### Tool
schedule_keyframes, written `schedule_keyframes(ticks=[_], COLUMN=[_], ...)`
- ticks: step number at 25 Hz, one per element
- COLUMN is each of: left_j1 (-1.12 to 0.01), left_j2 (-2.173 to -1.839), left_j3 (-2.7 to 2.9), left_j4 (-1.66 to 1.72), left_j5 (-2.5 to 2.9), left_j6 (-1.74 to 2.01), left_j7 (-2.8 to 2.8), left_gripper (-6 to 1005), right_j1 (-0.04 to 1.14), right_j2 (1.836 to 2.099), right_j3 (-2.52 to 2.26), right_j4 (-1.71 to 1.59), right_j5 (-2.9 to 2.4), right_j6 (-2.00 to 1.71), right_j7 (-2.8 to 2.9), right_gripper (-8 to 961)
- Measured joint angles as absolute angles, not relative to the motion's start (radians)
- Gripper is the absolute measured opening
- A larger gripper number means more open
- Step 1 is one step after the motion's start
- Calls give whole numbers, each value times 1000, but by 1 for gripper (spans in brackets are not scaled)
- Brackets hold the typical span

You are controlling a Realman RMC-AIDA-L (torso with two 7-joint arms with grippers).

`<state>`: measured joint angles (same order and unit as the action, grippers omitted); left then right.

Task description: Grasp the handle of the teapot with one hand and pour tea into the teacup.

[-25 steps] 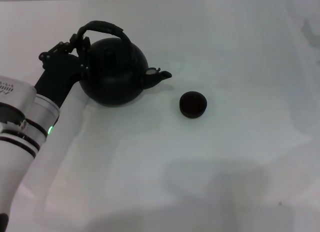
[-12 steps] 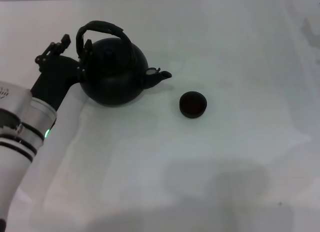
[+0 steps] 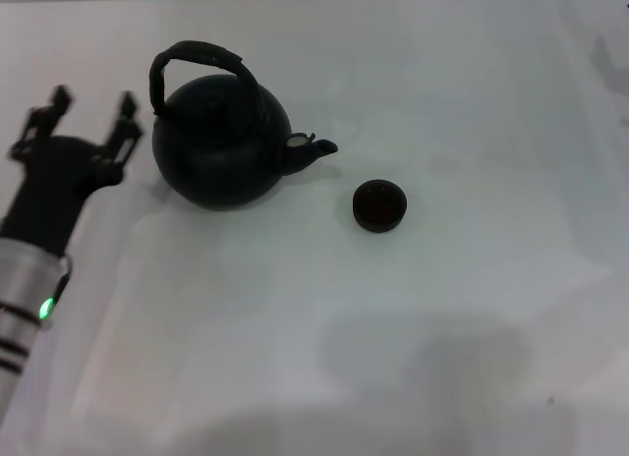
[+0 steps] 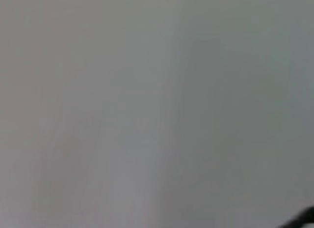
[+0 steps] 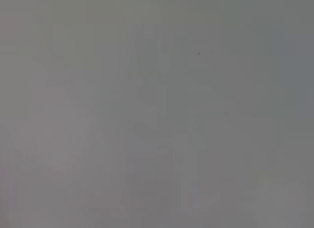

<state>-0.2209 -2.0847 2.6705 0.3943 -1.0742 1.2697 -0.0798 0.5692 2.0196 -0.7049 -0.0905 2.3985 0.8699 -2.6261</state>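
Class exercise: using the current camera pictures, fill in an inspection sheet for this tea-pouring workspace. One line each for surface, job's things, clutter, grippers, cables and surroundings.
Surface: plain white table, no spills seen.
Job's things: black teapot standing upright, arched handle raised over its lid, spout toward the teacup; the cup stands apart from the pot on the spout's side.
Clutter: nothing seen.
Grippers: left gripper open, empty, beside the teapot on the side away from the spout, not touching it; right gripper not in view.
Cables: nothing seen.
Surroundings: only the white tabletop shows; both wrist views show blank surface.
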Motion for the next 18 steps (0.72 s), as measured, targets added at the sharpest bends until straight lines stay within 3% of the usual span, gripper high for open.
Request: schedule_keyframes(ticks=[6,18], left_j1=[-159,-210], left_j2=[-2081,-2083], left_j3=[2649,2648], left_j4=[355,232], left_j5=[-1194,-1274], left_j6=[1348,1353], left_j7=[-194,-285], left_gripper=[760,759], right_j1=[568,560], right_j2=[2021,2024], right_j3=[-710,-710], right_j4=[-90,-82], right_j5=[2394,2393], right_j6=[872,880], right_j7=[-2626,-2626], right_gripper=[845,845])
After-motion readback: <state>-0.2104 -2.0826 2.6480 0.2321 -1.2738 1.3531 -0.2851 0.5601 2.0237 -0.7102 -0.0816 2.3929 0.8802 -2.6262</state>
